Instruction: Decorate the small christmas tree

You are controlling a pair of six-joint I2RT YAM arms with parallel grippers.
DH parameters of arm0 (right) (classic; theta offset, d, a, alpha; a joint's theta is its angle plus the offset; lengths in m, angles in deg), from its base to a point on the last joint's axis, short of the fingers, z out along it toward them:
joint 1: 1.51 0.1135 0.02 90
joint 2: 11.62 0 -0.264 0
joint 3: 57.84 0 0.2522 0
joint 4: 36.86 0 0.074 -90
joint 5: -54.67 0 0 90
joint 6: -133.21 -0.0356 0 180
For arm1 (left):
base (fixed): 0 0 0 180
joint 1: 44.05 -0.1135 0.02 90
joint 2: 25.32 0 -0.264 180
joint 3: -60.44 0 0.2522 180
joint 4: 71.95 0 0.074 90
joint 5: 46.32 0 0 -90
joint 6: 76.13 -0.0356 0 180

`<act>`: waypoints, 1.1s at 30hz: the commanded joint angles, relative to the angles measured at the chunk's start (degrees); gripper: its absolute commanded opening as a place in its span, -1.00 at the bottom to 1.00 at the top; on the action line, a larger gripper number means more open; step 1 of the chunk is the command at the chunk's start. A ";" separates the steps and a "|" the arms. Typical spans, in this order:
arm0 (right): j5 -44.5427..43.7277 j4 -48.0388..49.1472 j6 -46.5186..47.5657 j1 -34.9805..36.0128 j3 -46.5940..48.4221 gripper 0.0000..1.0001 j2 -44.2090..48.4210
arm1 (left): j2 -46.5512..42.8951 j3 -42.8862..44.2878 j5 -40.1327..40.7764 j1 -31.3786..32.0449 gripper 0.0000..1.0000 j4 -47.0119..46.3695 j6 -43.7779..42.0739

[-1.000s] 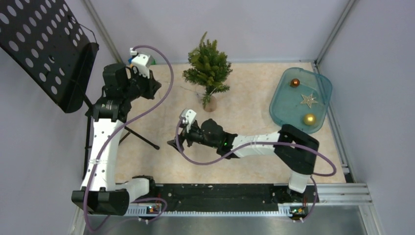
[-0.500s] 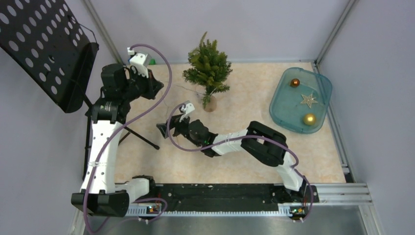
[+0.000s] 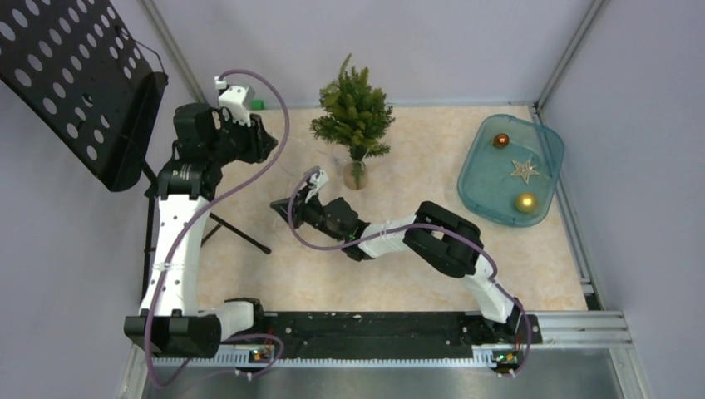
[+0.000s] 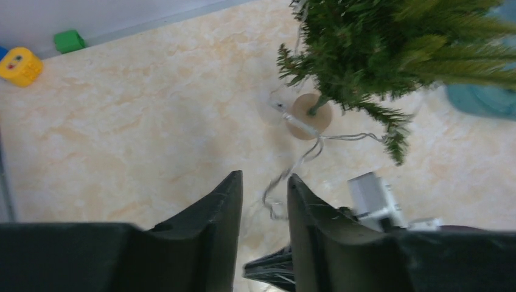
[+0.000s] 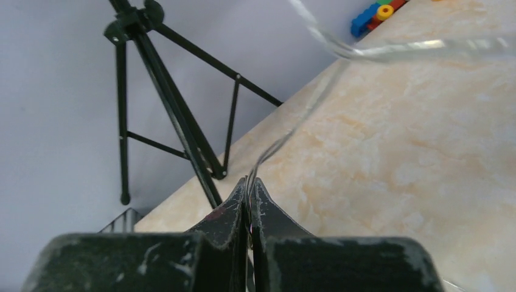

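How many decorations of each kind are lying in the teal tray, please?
Balls: 2, a copper ball and a gold ball
Stars: 1, a pale star
Total: 3

The beige table (image 3: 399, 274) bore a tree (image 3: 356, 112) far centre, wire (image 4: 307, 152) beside its base, a tray (image 3: 462, 179) right, blocks (image 4: 69, 41) far left.

A: What surrounds the marbled beige worktop (image 3: 274, 278)?
B: Plain, evenly lit pale grey walls (image 3: 449, 41), with metal posts (image 3: 567, 54) in the far corners.
A: Any furniture?
B: A black perforated music stand (image 3: 75, 75) on a tripod (image 5: 209, 165), at the left.
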 commanded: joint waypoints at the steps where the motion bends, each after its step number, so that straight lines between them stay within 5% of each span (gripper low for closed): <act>1: 6.72 2.37 -6.18 -1.23 0.28 -1.00 6.68 | 2.86 1.44 -0.28 -2.86 0.06 0.37 -1.25; 4: 7.49 1.92 -11.17 -2.53 0.35 -1.00 7.87 | 3.18 2.99 -4.49 -5.75 0.89 3.77 -2.49; 5: 7.87 2.04 -12.22 -2.85 0.55 -1.00 7.96 | 2.83 3.77 -5.92 -6.87 0.97 5.33 -3.31; 11: 9.16 0.38 -15.75 -4.00 3.41 -1.00 7.39 | -4.62 3.57 -6.16 -9.94 0.98 12.78 -10.73; 16: 8.42 -0.89 -17.25 -4.48 5.14 -1.00 7.68 | -8.83 -3.93 -16.68 -20.94 0.98 18.25 -19.21; 19: 7.63 -0.39 -16.90 -4.52 5.52 -1.00 8.05 | -7.80 -7.45 -28.44 -26.22 0.79 27.72 -31.77; 21: 7.88 0.42 -16.68 -4.59 5.49 -1.00 8.57 | -7.22 -10.05 -29.53 -28.09 0.62 30.14 -37.58; 25: 8.04 2.56 -17.00 -4.55 4.49 -1.00 9.56 | -8.19 -17.96 -29.12 -28.19 0.47 26.18 -42.75; 33: 7.96 4.14 -16.14 -4.54 3.41 -1.00 10.75 | -9.48 -27.38 -30.95 -27.75 0.65 14.86 -40.53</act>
